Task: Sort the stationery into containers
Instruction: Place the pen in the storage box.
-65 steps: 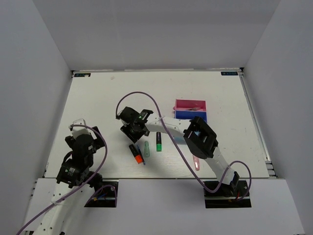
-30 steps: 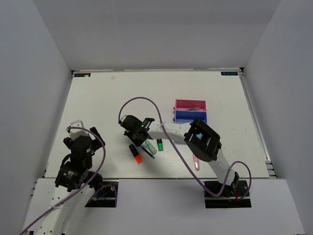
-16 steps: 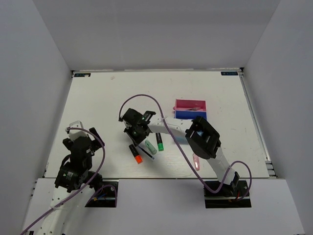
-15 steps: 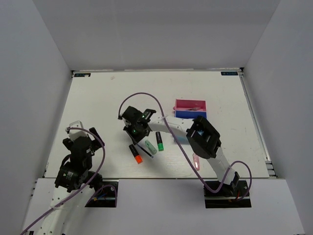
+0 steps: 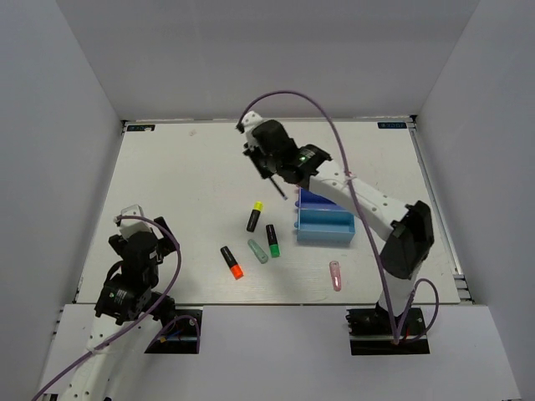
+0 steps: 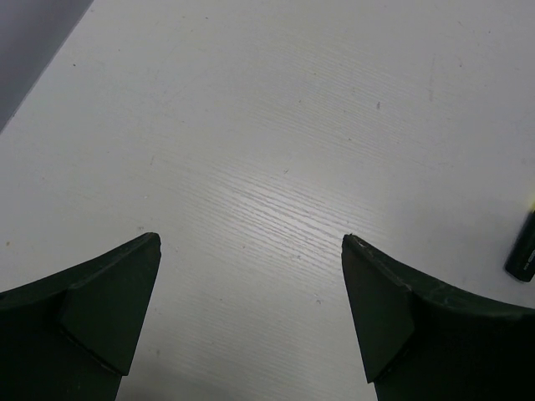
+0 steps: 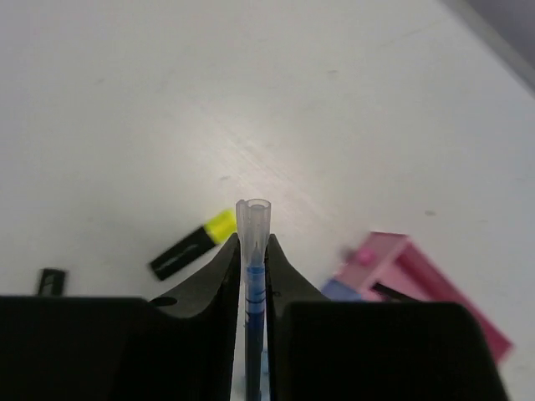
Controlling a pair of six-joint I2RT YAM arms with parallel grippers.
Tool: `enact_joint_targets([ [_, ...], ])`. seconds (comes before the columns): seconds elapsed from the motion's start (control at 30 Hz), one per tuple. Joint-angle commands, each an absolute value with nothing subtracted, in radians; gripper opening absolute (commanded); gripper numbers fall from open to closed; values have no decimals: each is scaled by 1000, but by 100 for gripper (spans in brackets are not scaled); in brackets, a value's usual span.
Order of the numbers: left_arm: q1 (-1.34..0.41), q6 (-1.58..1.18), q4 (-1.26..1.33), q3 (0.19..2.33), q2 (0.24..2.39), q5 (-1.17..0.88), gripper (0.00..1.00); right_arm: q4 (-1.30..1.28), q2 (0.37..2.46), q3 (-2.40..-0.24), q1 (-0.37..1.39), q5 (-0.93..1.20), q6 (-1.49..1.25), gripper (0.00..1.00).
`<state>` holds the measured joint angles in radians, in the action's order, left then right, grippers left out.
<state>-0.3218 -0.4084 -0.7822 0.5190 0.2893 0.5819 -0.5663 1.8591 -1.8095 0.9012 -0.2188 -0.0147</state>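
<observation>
Thin pen (image 7: 253, 219) clamped between fingers of right hand (image 7: 253, 251), clear end poking out past fingertips. From above, held beside far left corner of containers (image 5: 326, 226). Yellow highlighter (image 5: 254, 216), green highlighter (image 5: 272, 240), pale green stick (image 5: 258, 251), orange highlighter (image 5: 232, 261) and pink clip (image 5: 336, 275) flat on table (image 5: 167, 184), well apart from that hand. Left hand (image 6: 251, 242) spread wide, gripping nothing.
</observation>
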Motion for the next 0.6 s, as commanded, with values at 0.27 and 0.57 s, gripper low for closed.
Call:
enact_joint_targets([
  [0.27,-316,-400,-773,519,313,543,100,-88,1533,-1286,697,-345,570,0],
  [0.57,-318,-399,-772,518,330,541,100,15,1514,-1176,500,55,663,0],
])
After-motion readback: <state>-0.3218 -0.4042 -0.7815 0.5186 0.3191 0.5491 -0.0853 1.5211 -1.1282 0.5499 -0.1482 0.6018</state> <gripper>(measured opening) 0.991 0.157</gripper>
